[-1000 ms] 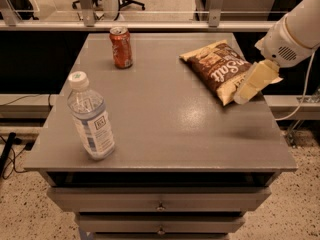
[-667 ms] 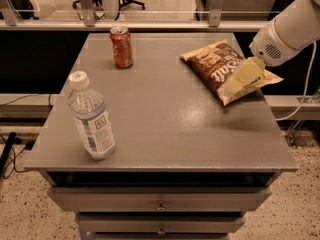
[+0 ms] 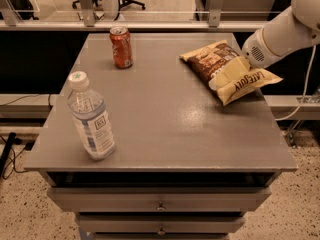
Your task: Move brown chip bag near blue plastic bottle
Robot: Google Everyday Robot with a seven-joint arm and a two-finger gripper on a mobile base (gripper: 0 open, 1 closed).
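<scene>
The brown chip bag (image 3: pixel 227 69) lies flat on the right rear part of the grey table (image 3: pixel 165 119), its tan-yellow end pointing right toward the table's edge. The blue plastic bottle (image 3: pixel 91 118) stands upright near the front left corner, far from the bag. My gripper (image 3: pixel 227 75) reaches in from the upper right on a white arm (image 3: pixel 280 34) and sits over the middle of the bag, at or just above its surface.
An orange-red soda can (image 3: pixel 121 47) stands upright at the rear left of the table. The table has drawers below its front edge (image 3: pixel 160 204). A railing and a dark gap run behind the table. Cables lie on the floor at left.
My gripper has moved left from the bag's tan-yellow end to over its middle. The bag, bottle and can have not moved.
</scene>
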